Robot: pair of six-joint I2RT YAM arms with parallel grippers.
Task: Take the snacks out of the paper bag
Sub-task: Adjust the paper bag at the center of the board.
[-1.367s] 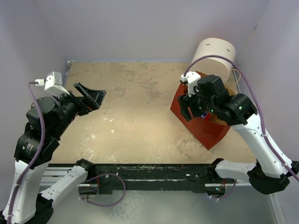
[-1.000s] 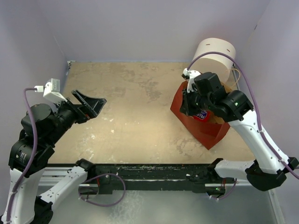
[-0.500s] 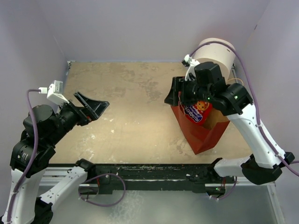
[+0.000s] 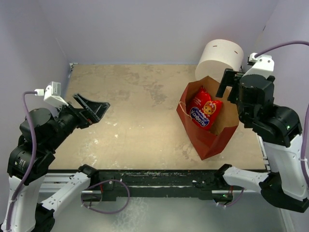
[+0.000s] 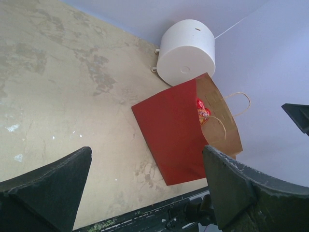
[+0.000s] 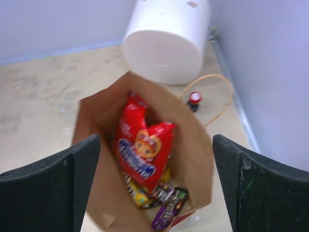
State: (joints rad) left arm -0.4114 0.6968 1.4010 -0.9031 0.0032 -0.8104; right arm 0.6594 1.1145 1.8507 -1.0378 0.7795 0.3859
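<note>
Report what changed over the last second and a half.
The right gripper had reached into the paper bag and lifted the red cartoon-printed packet partway. It then let go and drew back up and to the right, and is now open and empty. The packet is left standing in the bag, which now sits more upright. The left gripper, open, barely shifted; the white cylinder stayed put.

Fingers [image 6: 46, 193] of the right tool [image 6: 155, 140] spread wide above and to the right of the open paper bag [image 6: 94, 145], which holds a red cartoon-printed bag [image 6: 145, 145], a yellow wrapper [image 6: 137, 195] and a purple packet [image 6: 168, 209].
</note>
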